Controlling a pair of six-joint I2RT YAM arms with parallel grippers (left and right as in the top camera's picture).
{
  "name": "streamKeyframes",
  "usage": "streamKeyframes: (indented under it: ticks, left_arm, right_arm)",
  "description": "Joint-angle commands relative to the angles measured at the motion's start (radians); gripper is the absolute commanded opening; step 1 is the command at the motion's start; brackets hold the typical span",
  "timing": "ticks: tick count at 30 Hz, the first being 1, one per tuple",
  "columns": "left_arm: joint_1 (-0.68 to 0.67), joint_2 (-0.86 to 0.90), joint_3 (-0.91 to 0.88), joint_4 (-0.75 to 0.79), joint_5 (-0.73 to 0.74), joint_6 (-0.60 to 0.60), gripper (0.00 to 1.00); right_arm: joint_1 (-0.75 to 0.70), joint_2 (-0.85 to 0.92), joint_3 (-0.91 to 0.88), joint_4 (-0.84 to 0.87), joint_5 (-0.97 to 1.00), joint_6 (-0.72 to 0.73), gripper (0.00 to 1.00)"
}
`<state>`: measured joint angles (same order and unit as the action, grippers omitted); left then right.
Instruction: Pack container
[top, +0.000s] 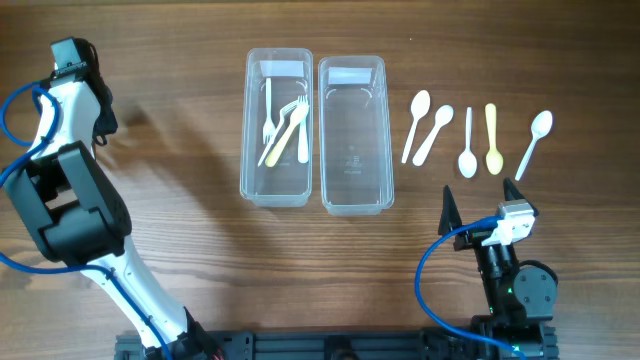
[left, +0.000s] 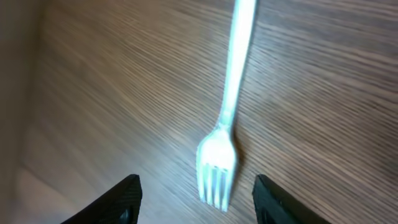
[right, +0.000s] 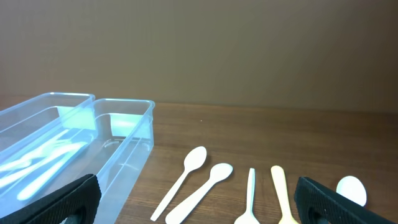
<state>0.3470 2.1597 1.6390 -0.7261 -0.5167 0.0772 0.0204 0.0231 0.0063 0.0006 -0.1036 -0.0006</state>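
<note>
Fork (left: 219, 163) flat on bare wood, dead ahead of the left gripper (left: 198, 186): tines toward the fingers, handle running straight away, so long axis in line with the approach and crosswise to the closing direction. Fingers spread wide on either side of the tines, holding nothing. Hidden under the arm from overhead; judging by the arm, close to the far-left corner of the bench (top: 180, 80).

Left container (top: 248, 150), mid-bench, lengthwise from far edge to near edge, with several forks (top: 285, 125) inside. Right container (top: 382, 150) touching it or nearly so, parallel and bare inside.

Row of spoons (top: 467, 145) just right of the right container, handles mostly pointing to the near edge, outer ones splayed. Right gripper (top: 480, 197) just nearward of the row, fingers apart and holding nothing, facing the far edge.

Likely split: stray fork for the left arm, a long carry rightward to the left container; spoons for the right arm, far nearer them.
</note>
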Motion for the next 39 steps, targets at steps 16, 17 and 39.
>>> streamKeyframes:
  ticks: [16,17,39]
  left_arm:
    - [0.195,-0.01,0.003,0.027,0.346,-0.13,0.4]
    - [0.196,-0.01,0.003,0.035,0.372,-0.124,0.4]
    - [0.16,0.063,0.003,0.129,0.43,0.051,0.38]
  right_arm:
    - [-0.004,0.001,-0.001,0.005,0.011,0.001,1.0]
    - [-0.004,0.001,-0.001,0.005,0.011,0.001,1.0]
    - [-0.004,0.002,-0.001,0.005,0.011,0.001,1.0]
